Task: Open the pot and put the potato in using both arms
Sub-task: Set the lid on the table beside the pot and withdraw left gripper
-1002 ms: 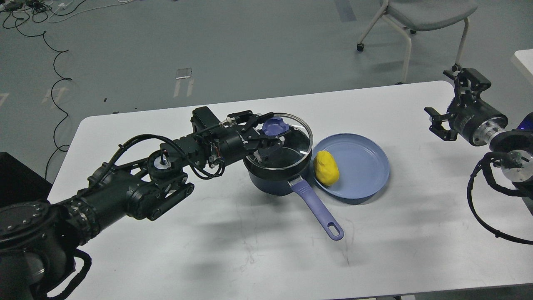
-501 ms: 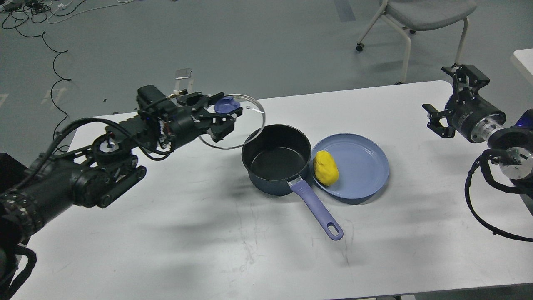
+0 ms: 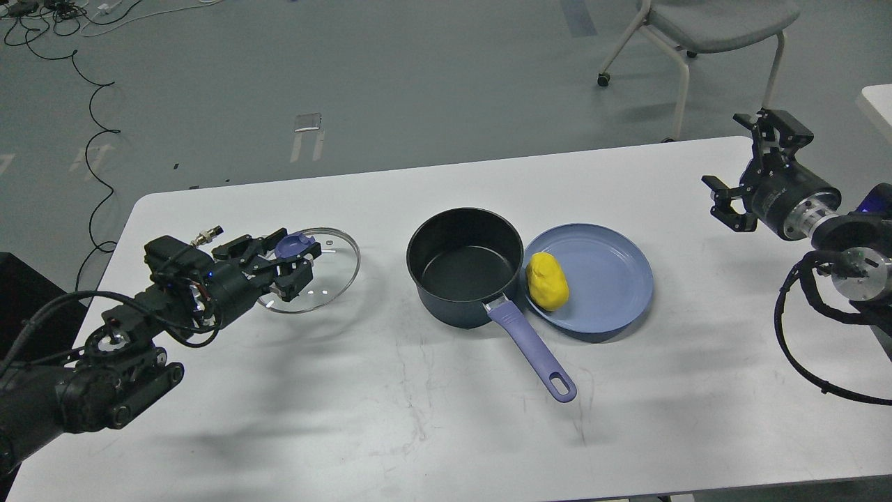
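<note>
The navy pot (image 3: pixel 465 268) stands open at the table's middle, its black inside empty and its lavender handle (image 3: pixel 533 352) pointing toward me. My left gripper (image 3: pixel 282 259) is shut on the purple knob of the glass lid (image 3: pixel 317 279) and holds it low over the table, well left of the pot. The yellow potato (image 3: pixel 547 280) lies on the left part of the light-blue plate (image 3: pixel 606 279), just right of the pot. My right gripper (image 3: pixel 742 164) is open and empty above the table's far right corner.
The white table (image 3: pixel 418 418) carries all of this. A grey chair (image 3: pixel 697 35) stands on the floor behind the table's far right. Black cables (image 3: pixel 90 104) lie on the floor at the far left.
My left gripper lifted the lid off the pot, carried it left and lowered it toward the table. The pot now stands open. The right gripper shifted only slightly.
</note>
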Robot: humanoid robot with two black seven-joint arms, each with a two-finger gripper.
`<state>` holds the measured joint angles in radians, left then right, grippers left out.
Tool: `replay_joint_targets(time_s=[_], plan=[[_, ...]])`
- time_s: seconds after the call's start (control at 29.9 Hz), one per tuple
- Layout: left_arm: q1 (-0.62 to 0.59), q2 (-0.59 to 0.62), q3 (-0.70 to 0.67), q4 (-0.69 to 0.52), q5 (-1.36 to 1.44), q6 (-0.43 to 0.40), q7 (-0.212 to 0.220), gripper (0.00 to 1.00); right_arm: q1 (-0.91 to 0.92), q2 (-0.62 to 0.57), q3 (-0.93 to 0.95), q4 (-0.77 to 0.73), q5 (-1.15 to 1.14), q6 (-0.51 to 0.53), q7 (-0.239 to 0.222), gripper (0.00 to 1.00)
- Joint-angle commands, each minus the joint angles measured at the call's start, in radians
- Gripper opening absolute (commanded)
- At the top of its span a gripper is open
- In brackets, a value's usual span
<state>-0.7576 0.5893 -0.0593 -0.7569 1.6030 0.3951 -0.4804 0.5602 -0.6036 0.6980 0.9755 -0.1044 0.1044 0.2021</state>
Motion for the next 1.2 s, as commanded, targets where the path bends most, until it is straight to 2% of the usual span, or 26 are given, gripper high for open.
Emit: replay_joint_targets(time_s=[0.0,0.33,0.6,0.63,0.67,0.7,0.74,0.77,1.0,1.17], plan=[[0.032,-0.008,0.001,0.025,0.002,0.027,0.0,0.52,0.0,-0.008,0.0,0.0,0.0,0.001,-0.001,1.0],[0.084,-0.005,0.001,0.027,0.002,0.036,0.0,0.53,-0.003,-0.013,0.0,0.002,0.0,0.001,-0.001,1.0],[0.106,-0.009,0.001,0.027,0.002,0.036,0.002,0.61,-0.005,-0.013,-0.002,0.003,0.0,0.001,-0.001,1.0],[0.11,-0.011,0.001,0.027,0.0,0.036,0.002,0.65,-0.005,-0.013,-0.002,0.003,0.0,0.001,-0.001,1.0],[0.109,-0.011,0.001,0.027,0.0,0.036,0.002,0.76,-0.003,-0.013,0.0,0.003,0.0,0.001,-0.001,1.0],[0.109,-0.011,0.001,0.027,0.0,0.036,0.002,0.76,-0.003,-0.013,0.0,0.003,0.0,0.001,-0.001,1.0],[0.109,-0.011,0.0,0.027,-0.001,0.036,0.0,0.9,-0.003,-0.013,-0.002,0.003,0.0,0.001,-0.001,1.0],[0.107,-0.009,0.0,0.025,-0.006,0.036,-0.001,0.98,-0.003,-0.013,-0.002,0.002,0.0,0.001,-0.001,1.0],[0.09,0.004,-0.002,0.007,-0.152,0.031,-0.008,0.98,0.026,-0.011,-0.008,0.005,-0.02,0.003,0.0,1.0],[0.044,0.029,-0.007,-0.005,-0.231,0.027,-0.008,0.98,0.095,-0.012,-0.097,0.017,-0.177,0.001,0.0,1.0]])
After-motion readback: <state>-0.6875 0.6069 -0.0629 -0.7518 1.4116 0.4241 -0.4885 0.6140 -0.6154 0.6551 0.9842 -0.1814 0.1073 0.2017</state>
